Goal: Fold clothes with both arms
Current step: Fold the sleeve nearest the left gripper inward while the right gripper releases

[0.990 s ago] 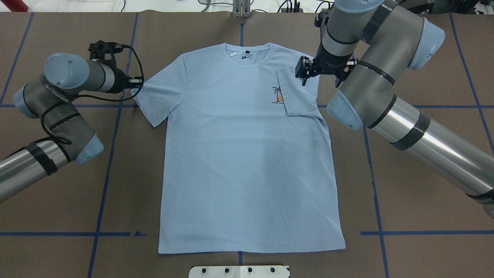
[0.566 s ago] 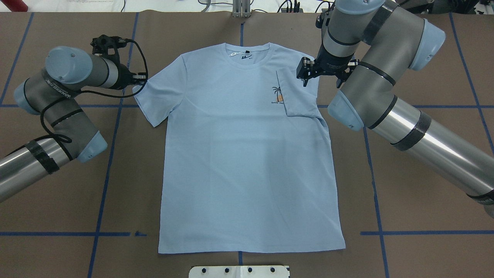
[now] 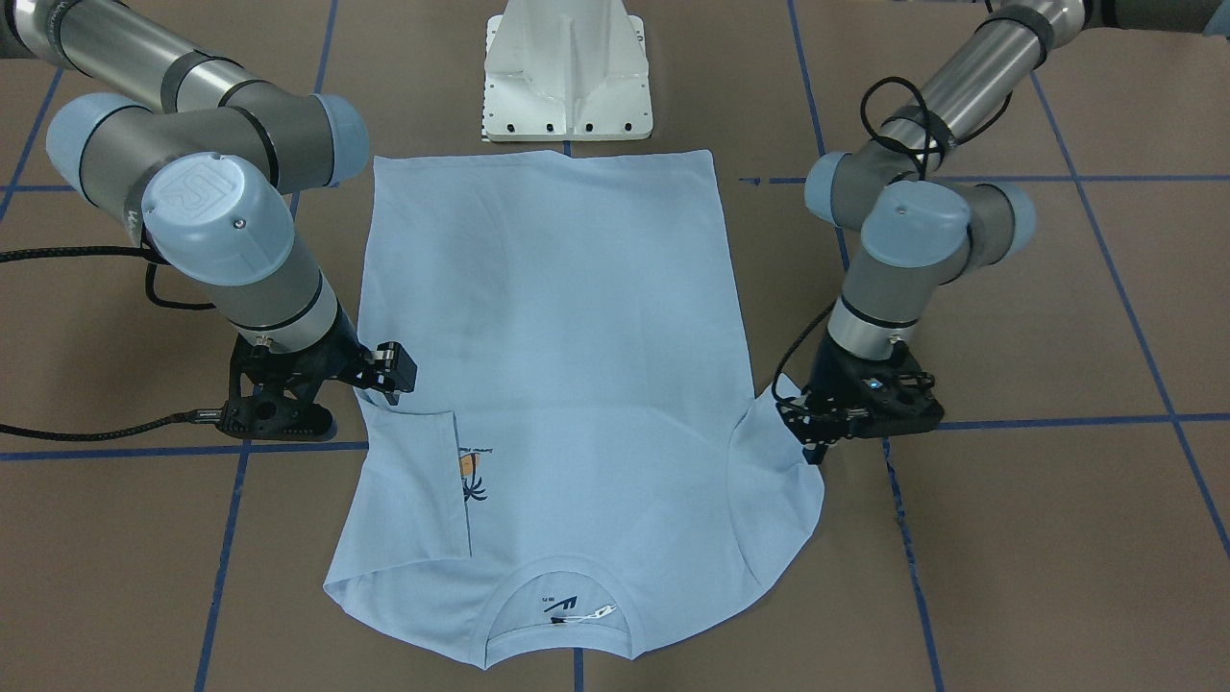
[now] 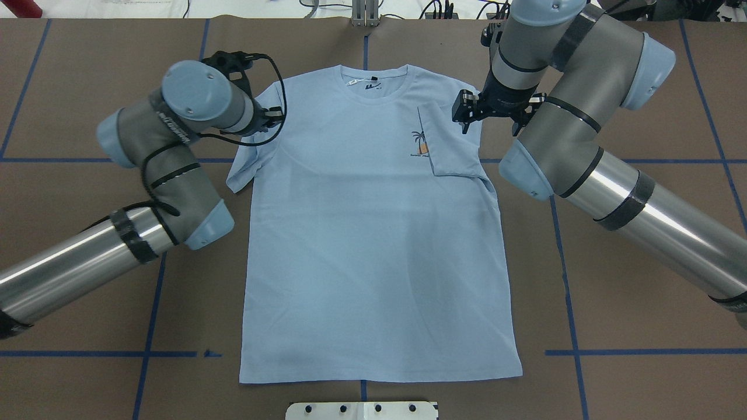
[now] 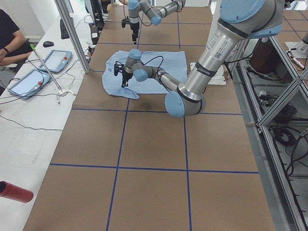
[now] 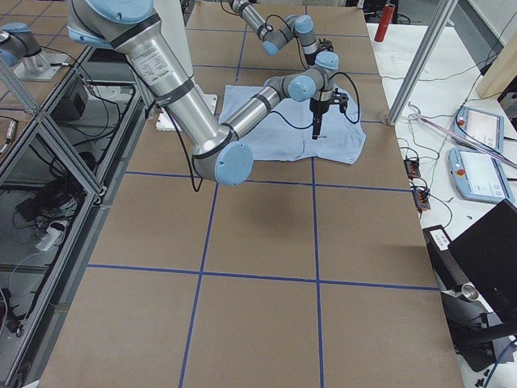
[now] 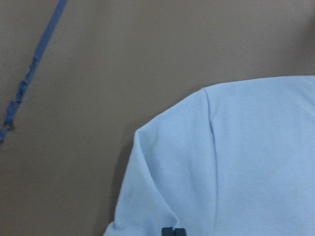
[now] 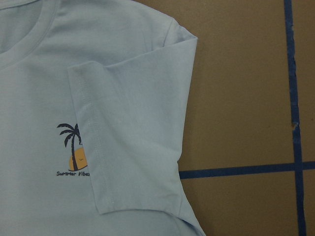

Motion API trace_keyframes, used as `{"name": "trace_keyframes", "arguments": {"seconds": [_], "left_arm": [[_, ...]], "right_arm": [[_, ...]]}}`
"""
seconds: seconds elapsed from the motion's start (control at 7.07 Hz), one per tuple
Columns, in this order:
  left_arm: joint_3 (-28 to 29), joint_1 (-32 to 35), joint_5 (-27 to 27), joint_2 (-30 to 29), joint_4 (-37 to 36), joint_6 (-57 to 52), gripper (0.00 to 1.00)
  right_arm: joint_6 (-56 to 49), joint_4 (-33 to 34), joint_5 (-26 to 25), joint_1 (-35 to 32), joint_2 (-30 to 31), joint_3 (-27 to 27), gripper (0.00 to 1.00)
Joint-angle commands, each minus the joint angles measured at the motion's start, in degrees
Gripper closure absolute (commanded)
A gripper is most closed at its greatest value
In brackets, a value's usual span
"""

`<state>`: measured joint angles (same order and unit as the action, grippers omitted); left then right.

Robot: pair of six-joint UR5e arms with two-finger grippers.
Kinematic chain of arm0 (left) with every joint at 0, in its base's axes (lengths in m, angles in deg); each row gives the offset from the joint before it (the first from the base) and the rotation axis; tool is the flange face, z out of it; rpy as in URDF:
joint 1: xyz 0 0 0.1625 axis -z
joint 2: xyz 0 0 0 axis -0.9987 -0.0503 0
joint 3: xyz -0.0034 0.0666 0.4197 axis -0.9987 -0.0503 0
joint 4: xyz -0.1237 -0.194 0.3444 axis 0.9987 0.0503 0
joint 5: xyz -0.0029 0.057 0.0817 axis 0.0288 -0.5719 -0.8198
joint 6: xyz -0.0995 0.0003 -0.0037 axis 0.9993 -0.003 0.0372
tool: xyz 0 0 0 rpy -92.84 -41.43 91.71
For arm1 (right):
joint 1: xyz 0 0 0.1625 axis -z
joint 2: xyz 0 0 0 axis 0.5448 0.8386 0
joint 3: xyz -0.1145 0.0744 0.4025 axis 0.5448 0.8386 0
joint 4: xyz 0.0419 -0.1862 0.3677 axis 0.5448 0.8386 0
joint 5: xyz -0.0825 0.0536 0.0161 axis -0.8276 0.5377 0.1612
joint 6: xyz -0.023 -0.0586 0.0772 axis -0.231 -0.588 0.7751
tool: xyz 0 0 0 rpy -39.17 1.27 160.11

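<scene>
The light blue T-shirt [image 4: 373,245] lies flat and chest up on the brown table, collar on the far side. Its sleeve on my right [image 4: 449,140] is folded in beside the palm print [image 4: 421,143]. My right gripper [image 4: 465,116] hangs open just above that fold, holding nothing. No fingers show in the right wrist view, only the folded sleeve [image 8: 133,137]. My left gripper [image 4: 274,116] is shut on the other sleeve [image 4: 242,169], pinching its edge. The same left gripper [image 3: 817,447] grips the bunched sleeve [image 3: 788,500], and its fingertips [image 7: 172,231] are closed on cloth.
The white pedestal base [image 3: 567,77] stands at the shirt's hem. Blue tape lines [image 4: 169,221] cross the brown table. A side table with tablets [image 5: 53,62] and a seated person [image 5: 9,38] lies beyond the far edge. A red cylinder [image 5: 14,191] rests on that side table.
My left arm has swung inward toward the shirt's body, dragging the gripped sleeve with it so the sleeve now bunches. The right gripper has barely shifted.
</scene>
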<state>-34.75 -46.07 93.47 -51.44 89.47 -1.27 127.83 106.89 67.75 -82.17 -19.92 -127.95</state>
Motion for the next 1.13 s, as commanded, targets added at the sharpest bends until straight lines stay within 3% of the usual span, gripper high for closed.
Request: {"name": "trace_keyframes", "arguments": {"seconds": [0.0, 0.28, 0.42, 0.57, 0.71, 0.99], "left_arm": [[12.90, -0.88, -4.53, -11.17, 1.61, 2.10, 1.00], [16.34, 0.17, -5.00, -11.46, 9.86, 1.92, 1.00], [16.53, 0.61, -4.99, -11.46, 10.59, 1.92, 1.00], [16.62, 0.62, -4.91, -11.46, 12.42, 2.01, 0.89], [17.67, 0.53, -5.08, -11.38, 14.35, 1.66, 0.01], [16.98, 0.71, -4.65, -11.38, 14.55, 0.78, 0.00]], "right_arm": [[0.74, 0.00, -0.07, 0.11, 0.08, -0.03, 0.00], [0.66, 0.00, -0.07, 0.20, 0.60, 0.06, 0.00], [0.57, -0.09, -0.07, 0.29, 1.04, 0.15, 0.00], [0.57, -0.09, -0.15, 0.47, 1.22, 0.06, 0.00], [0.57, -0.26, -0.24, 0.82, 1.22, 0.06, 0.00], [0.74, -4.81, -0.33, 1.08, 3.14, 0.15, 0.00]]}}
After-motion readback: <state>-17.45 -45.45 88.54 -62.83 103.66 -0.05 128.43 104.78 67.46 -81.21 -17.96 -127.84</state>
